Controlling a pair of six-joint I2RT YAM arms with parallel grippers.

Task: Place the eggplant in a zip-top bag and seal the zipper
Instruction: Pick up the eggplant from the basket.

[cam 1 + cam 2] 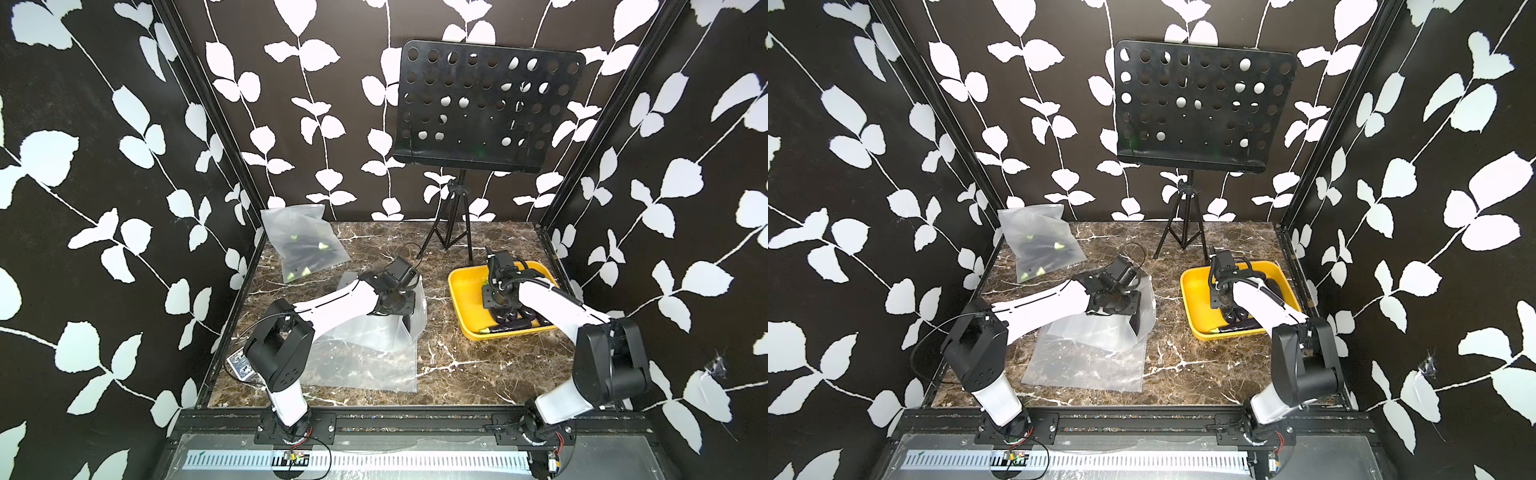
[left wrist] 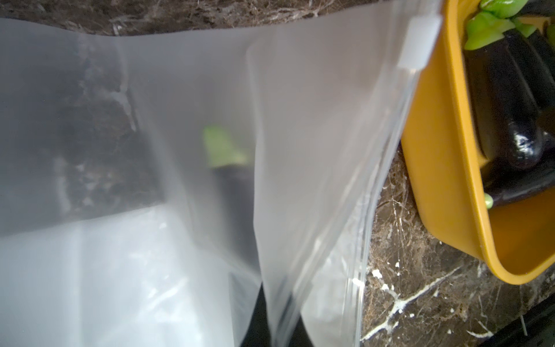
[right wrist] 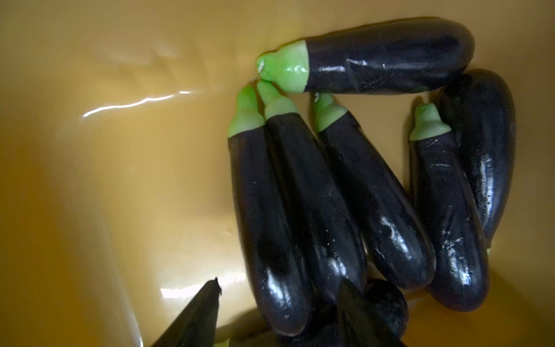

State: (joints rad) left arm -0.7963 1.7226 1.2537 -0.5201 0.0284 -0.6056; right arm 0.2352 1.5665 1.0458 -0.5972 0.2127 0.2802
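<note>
**Item:** eggplant [image 3: 270, 225], one of several dark, glossy pieces heaped in the yellow tray [image 1: 461, 291], right of centre in both top views.

**Handling, judged:** light, firm and slick-skinned. Best taken across the mid-body, not by the green cap.

**Right gripper** [image 3: 280, 282]: jaws parted, straddling the eggplant's rounded end, not yet closed.

**Zip-top bag** [image 1: 365, 353]: thin, limp film, centre-left. The left gripper [image 2: 279, 318] is clenched on its raised mouth edge. A white slider [image 2: 417, 42] sits at one end.

**Markings:** none legible.
</note>
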